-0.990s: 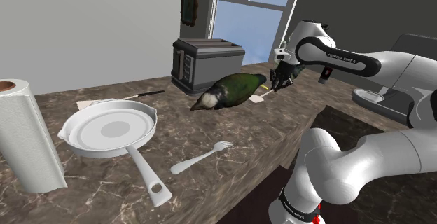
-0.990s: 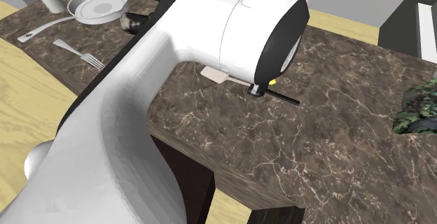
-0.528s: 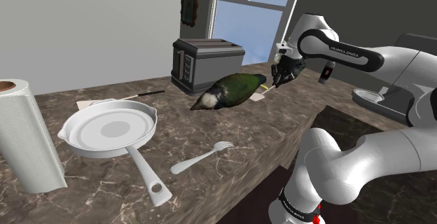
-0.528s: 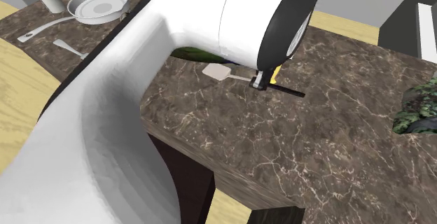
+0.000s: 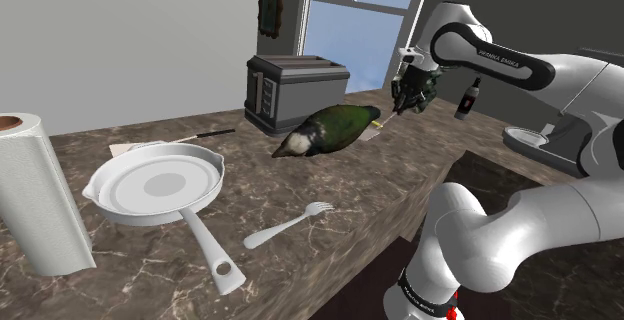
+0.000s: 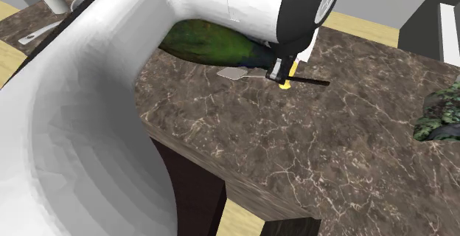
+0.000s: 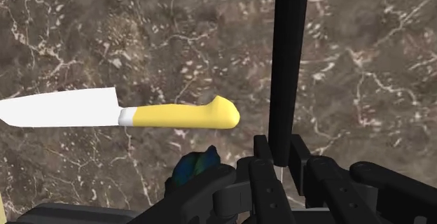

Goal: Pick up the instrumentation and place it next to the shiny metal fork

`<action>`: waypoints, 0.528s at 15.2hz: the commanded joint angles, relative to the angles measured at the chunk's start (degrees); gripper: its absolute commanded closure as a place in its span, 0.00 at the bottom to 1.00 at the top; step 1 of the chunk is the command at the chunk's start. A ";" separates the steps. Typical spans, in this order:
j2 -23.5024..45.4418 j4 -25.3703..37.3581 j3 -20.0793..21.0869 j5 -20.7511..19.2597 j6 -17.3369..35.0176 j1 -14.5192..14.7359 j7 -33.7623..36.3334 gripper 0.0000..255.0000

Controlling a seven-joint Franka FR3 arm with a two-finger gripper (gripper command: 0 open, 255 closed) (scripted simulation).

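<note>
Shoulder view: a white frying pan [image 5: 155, 186] lies on the dark marbled table [image 5: 330, 183], its grey bottom showing and its handle pointing at the near edge. It sits toward the end where a paper towel roll [image 5: 35, 203] stands. A grey toaster [image 5: 295, 90] stands by the far edge.

The pincer [image 5: 408, 96] hangs to the right of the toaster, near the far edge by the window [image 5: 360, 18]. In the wrist view its black fingers [image 7: 262, 180] are pressed against the long black handle of a spatula [image 7: 289, 61], pinching it between them. In the second exterior view the spatula's pale flat blade sticks out just beside a green bird figure [image 6: 210, 41]; whether the blade touches the table cannot be told. A knife [image 7: 175, 115] with a yellow handle and white blade lies on the table under the pincer.

The fork [image 5: 290, 226] lies close to the near edge, well apart from the spatula. The wall [image 5: 130, 38] is grey, and the floor [image 6: 247, 220] is pale wood.
</note>
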 commanded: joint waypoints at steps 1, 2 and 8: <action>0.62 1.71 0.61 0.69 -1.16 0.39 -0.28 1.00; 0.91 2.52 0.89 0.99 -1.72 0.56 -0.43 1.00; 0.22 2.26 5.13 2.98 -4.32 -0.46 1.39 1.00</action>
